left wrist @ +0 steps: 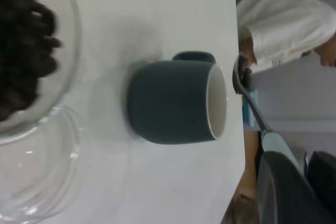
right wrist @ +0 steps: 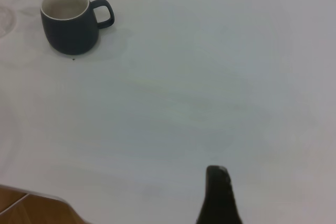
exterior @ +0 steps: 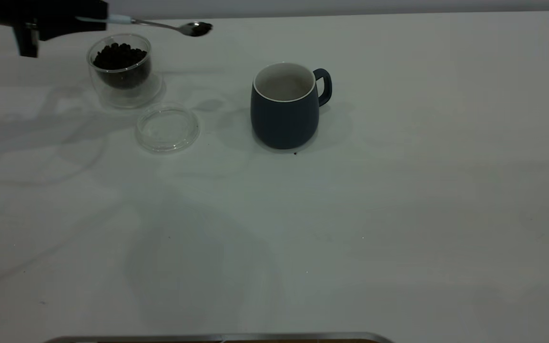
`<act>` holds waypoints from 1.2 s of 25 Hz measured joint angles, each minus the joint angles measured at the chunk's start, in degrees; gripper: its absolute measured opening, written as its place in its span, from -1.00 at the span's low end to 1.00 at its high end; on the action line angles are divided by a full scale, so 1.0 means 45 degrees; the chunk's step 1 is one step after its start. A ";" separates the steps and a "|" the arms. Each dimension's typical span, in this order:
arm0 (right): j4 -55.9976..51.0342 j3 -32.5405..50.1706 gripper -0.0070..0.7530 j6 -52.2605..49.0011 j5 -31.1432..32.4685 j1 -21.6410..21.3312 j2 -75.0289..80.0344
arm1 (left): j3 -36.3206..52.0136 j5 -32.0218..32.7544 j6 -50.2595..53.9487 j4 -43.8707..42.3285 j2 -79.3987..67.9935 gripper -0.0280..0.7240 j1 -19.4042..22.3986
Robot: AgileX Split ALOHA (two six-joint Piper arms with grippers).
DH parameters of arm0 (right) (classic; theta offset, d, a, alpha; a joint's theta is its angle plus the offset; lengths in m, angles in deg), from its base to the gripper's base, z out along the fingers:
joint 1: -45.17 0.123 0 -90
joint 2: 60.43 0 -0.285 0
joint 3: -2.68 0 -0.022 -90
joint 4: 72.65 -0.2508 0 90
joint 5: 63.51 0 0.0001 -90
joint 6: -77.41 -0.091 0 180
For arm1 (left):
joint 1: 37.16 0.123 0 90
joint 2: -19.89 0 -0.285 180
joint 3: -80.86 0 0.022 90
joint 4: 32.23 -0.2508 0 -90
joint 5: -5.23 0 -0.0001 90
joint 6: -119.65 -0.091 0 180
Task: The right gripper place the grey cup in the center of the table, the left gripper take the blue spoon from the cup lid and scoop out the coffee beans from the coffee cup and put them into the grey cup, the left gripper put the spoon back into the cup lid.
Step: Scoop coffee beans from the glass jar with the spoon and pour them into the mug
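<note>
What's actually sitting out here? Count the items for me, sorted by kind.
Cups: 2, the grey cup and the glass cup holding coffee beans
Lids: 1, the clear lid
Spoons: 1, the blue spoon, held in the left hand with beans in its bowl
Total: 4 items, plus the beans

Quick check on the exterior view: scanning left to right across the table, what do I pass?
left gripper holding the blue spoon → coffee cup with coffee beans → cup lid → grey cup. The spoon's bowl overlaps this order, reaching right over the lid.
</note>
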 joint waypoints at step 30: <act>0.0000 0.0000 0.58 0.0000 0.0000 0.0000 0.0000 | 0.0000 -0.1383 -0.1662 0.0010 0.0000 -0.58 -0.2574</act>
